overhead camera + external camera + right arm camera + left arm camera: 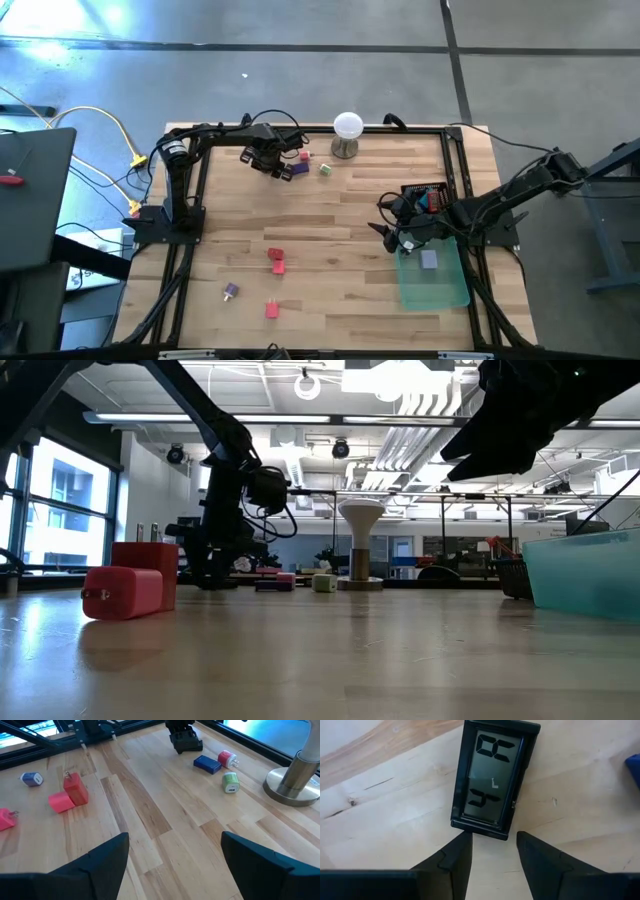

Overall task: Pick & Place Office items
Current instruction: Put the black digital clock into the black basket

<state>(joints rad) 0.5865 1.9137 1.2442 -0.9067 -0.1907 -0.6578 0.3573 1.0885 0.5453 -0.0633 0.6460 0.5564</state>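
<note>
- We have the left pincer (492,847) low over a black digital clock (492,775) at the counter's (330,230) far edge, fingers apart just short of its end, not yet gripping, lined up to take it.
- Our right pincer (392,232) hangs open beside the green tray (445,290), where a grey item (429,259) lies.
- Red and pink items (276,260) wait mid-counter.

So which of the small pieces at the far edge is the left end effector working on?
The black rectangular piece with a display, directly ahead of the left end effector; the blue, red-and-white and green pieces lie beside it.
</note>
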